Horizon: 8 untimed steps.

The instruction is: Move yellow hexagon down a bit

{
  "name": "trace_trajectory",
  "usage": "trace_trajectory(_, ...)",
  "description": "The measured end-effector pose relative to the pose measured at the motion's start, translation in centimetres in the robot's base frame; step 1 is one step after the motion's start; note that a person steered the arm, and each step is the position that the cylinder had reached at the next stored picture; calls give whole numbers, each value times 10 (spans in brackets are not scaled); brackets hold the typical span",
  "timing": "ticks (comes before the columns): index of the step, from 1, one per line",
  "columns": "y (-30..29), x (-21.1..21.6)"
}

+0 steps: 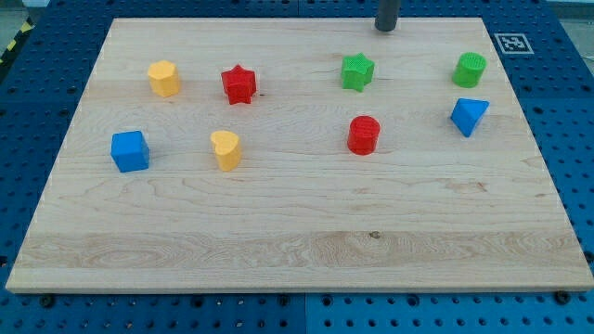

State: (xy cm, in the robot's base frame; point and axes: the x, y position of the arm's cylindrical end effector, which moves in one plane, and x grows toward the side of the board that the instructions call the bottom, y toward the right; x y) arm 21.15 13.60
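Note:
The yellow hexagon (164, 78) stands on the wooden board near the view's top left. My tip (386, 29) is at the board's top edge, right of centre, far to the right of the yellow hexagon. It touches no block. The nearest block to it is the green star (356, 71), just below and to its left. The red star (238, 84) sits right of the yellow hexagon.
A blue cube (130, 151) lies at the left and a yellow heart-shaped block (225, 148) below the red star. A red cylinder (364, 134), a green cylinder (470, 70) and a blue triangular block (469, 116) are on the right. The board (297, 250) rests on a blue pegboard.

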Motion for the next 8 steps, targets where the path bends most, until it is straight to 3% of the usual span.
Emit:
trace_trajectory(5, 2, 2)
trace_trajectory(6, -32, 25)
trace_trajectory(8, -155, 45)
